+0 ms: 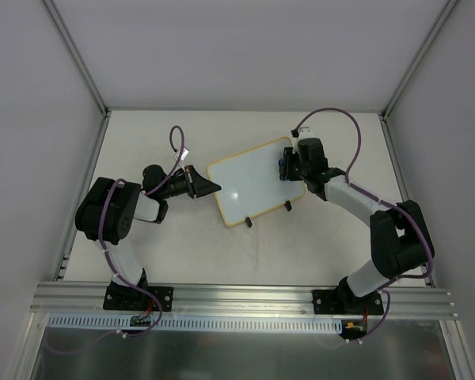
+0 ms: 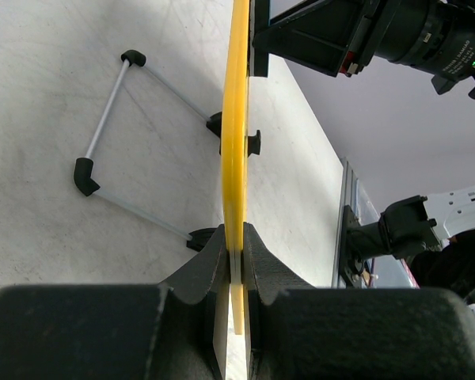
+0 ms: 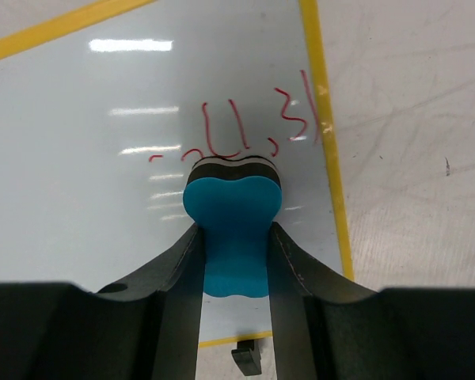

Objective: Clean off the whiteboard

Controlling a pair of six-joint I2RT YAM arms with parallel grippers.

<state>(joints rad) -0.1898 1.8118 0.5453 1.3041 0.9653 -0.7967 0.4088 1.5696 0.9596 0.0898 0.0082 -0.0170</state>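
**Locked in on both sides!**

The left gripper (image 2: 235,237) is clamped tight on the left edge of the whiteboard (image 1: 256,182), which sits angled in the middle of the table (image 1: 142,142). The right gripper (image 3: 233,229) squeezes a blue eraser (image 3: 232,214), whose dark felt end sits on the white surface, right below the red scribbles (image 3: 245,131).

Top view overhead; wrist views close, sharing whiteboard (image 1: 253,184).
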